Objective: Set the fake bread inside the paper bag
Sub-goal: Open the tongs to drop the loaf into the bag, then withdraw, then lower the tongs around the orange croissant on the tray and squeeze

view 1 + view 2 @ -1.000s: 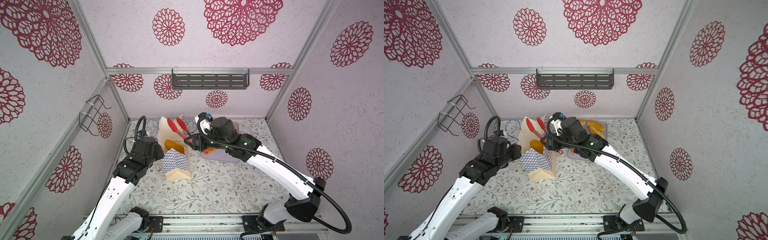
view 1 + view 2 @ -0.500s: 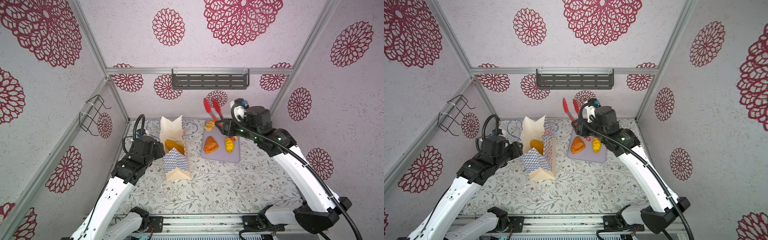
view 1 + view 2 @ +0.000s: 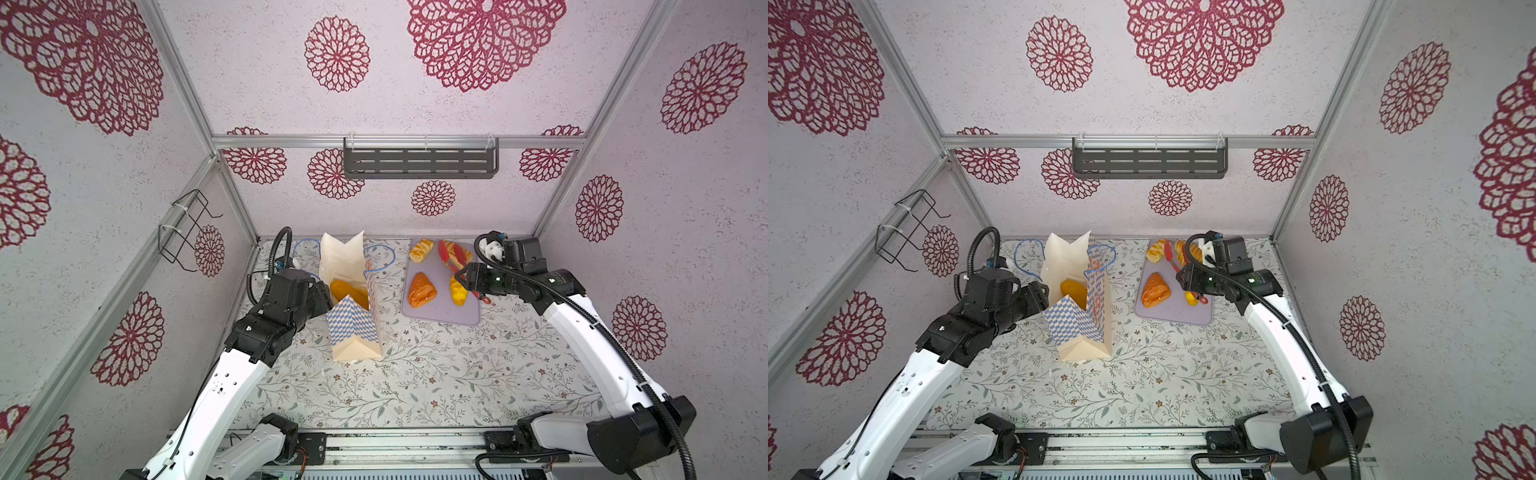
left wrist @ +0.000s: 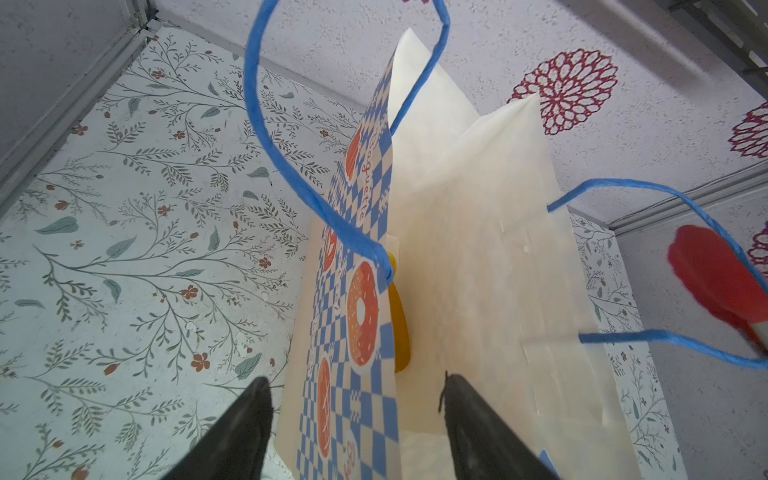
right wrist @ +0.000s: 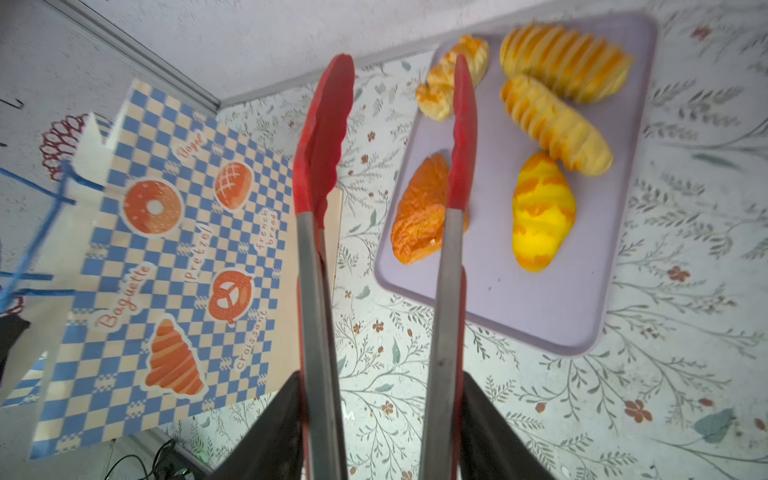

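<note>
**Tongs gripped, bag straddled**

The right gripper (image 5: 380, 415) is clenching the handles of one pair of red tongs (image 5: 318, 232), whose tips are standing apart and carrying nothing over the lilac tray (image 5: 519, 307). Five pieces of fake bread (image 5: 540, 212) are lying on that tray. The left gripper (image 4: 356, 386) is standing released, its fingers on either side of a checkered wall of the single upright paper bag (image 4: 457, 270). Both top views are showing an orange loaf (image 3: 349, 291) inside the bag's mouth. The right wrist view is showing only the bag's printed outside.
</note>
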Controlling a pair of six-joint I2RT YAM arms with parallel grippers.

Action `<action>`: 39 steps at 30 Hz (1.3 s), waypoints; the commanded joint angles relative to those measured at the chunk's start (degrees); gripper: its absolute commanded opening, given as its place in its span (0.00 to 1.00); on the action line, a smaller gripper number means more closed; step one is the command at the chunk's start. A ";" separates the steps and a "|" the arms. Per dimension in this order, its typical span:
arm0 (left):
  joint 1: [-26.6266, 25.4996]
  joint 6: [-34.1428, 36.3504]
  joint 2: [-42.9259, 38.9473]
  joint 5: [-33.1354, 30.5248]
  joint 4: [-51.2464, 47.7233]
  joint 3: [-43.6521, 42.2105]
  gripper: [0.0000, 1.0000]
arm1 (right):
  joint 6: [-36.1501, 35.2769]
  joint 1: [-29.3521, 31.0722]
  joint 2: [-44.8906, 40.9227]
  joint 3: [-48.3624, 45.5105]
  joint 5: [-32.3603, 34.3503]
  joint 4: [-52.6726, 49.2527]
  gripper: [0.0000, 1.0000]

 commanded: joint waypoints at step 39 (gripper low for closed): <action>0.42 -0.64 -0.15 -0.22 0.79 -0.46 0.69 | 3.91 -1.98 18.48 -9.18 -11.17 18.49 0.48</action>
